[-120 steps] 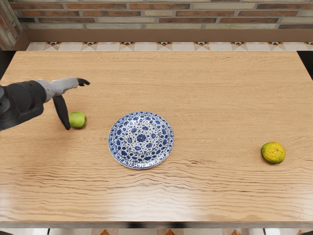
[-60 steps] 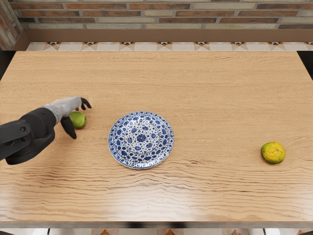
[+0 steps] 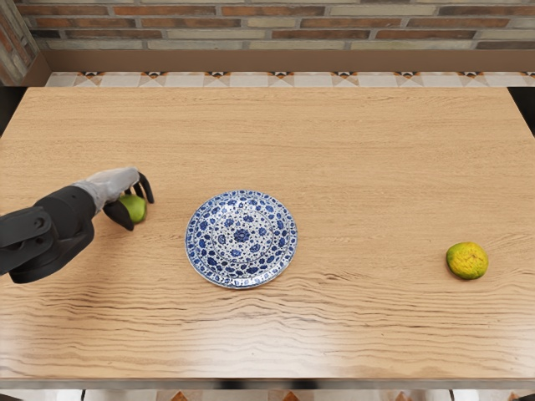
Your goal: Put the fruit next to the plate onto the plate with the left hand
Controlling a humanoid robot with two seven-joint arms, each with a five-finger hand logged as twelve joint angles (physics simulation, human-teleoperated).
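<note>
The near strip of the wooden surface [image 3: 334, 342] carries nothing. Farther in, at the right of the frame, sits a yellow-green citrus fruit [image 3: 467, 260], well apart from everything else. Left of centre lies the blue-patterned plate [image 3: 241, 238], with nothing on it.

Just beyond and to the plate's left is the green fruit [image 3: 135, 209], near the plate but not touching it. The left hand [image 3: 124, 194], its arm coming in from the left edge, is curled around this fruit, thumb on the near side and dark fingertips over the far side. The fruit appears to rest on the surface, not lifted.

It looks small, round, firm and smooth, so probably light but apt to roll or slip. Opposed pressure across its widest part should hold best.

At the back runs a brick wall [image 3: 276, 21].
</note>
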